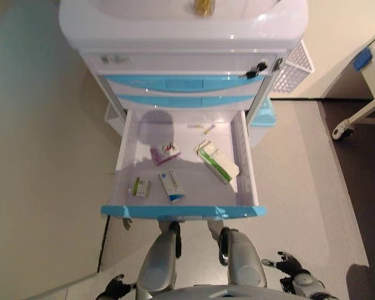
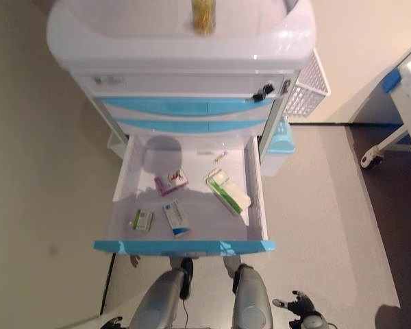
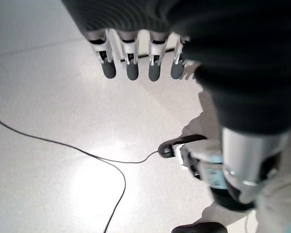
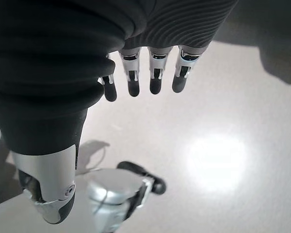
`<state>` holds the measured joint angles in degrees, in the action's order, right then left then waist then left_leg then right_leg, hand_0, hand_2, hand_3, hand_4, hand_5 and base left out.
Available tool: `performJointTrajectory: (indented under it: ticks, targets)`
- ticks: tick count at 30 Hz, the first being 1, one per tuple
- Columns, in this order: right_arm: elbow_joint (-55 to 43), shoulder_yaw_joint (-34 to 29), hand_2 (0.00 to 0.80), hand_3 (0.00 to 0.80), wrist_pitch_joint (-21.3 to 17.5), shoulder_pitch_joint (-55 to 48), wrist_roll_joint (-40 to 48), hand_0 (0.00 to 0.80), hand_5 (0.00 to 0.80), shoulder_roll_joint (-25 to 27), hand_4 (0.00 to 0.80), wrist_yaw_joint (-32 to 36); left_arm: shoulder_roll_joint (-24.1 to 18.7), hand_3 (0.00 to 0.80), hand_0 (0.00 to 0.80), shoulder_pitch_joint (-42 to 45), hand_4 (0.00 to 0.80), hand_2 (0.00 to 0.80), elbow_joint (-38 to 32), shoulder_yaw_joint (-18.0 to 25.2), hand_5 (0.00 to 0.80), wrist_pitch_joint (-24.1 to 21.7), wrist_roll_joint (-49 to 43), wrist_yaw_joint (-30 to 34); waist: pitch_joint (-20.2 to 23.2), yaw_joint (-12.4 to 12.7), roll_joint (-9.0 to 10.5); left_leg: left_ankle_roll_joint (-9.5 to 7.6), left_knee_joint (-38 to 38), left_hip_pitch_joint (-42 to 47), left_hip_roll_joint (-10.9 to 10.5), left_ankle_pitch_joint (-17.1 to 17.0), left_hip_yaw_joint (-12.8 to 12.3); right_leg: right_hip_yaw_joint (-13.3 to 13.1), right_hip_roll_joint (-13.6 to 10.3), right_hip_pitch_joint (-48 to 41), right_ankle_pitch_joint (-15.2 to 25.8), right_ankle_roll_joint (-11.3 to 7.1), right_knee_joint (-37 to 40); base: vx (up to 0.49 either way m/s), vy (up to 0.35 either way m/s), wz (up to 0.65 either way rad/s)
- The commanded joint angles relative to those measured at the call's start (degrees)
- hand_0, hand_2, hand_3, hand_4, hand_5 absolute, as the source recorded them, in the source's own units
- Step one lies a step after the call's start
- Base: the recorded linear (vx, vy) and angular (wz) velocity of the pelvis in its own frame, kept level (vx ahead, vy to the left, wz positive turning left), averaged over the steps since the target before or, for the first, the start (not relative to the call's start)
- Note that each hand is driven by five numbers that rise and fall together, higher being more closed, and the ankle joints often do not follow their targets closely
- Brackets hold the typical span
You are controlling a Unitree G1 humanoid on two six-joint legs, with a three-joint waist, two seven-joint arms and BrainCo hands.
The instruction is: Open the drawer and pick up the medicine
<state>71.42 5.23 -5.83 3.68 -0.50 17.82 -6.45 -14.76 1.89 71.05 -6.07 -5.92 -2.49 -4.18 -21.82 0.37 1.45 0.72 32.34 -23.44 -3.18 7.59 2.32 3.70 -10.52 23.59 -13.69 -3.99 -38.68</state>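
The drawer is seen pulled fully out, so the medicine boxes on its floor are exposed for picking, while the left hand at 7 o'clock and right hand at 5 o'clock hang with fingers straight, empty.

Your robot's left hand and right hand each wear a black ribbed cover over back and wrist. From it project silver fingers ending in rounded dark-grey tips. Each thumb is a smooth silver cylinder with a dark tip.
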Motion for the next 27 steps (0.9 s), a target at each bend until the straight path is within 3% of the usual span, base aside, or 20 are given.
performJointTrajectory:
  ticks: [1,12,27]
  targets:
    - [-3.5,1.2,0.0,0.0,-0.4,-1.5,0.0,0.0,0.0,2.3,0.0,-1.1,-0.8,0.0,0.0,2.7,0.0,0.0,-2.6,-1.4,0.0,-0.6,2.5,-1.5,2.7,0.4,-0.24,-4.56,2.6,-2.5,-2.6,2.8,-0.6,-0.1,-1.2,3.1,7.5,-1.15,4.1,-0.074,0.042,0.04]
    - [-4.4,1.4,0.0,0.0,-1.0,-0.1,1.0,0.0,0.0,3.3,0.0,-2.2,-4.3,0.0,0.0,-0.5,0.0,0.0,-5.0,-3.0,0.0,-1.1,1.4,-3.0,0.5,-0.1,-0.02,-4.71,8.8,-11.5,-2.9,3.4,-0.2,-0.3,-1.7,11.1,6.8,-0.96,-1.2,-0.051,0.04,0.06]
    - [-6.1,2.7,0.0,0.0,-1.7,0.6,-0.3,0.0,0.0,6.0,0.0,-1.1,-11.9,0.0,0.0,-4.3,0.0,0.0,-12.5,-8.5,0.0,-2.5,-6.1,-1.6,0.6,-0.9,-0.35,-3.75,6.2,-11.1,-3.1,2.3,0.2,0.4,-1.8,10.7,7.3,-1.19,1.0,0.004,0.023,0.03]
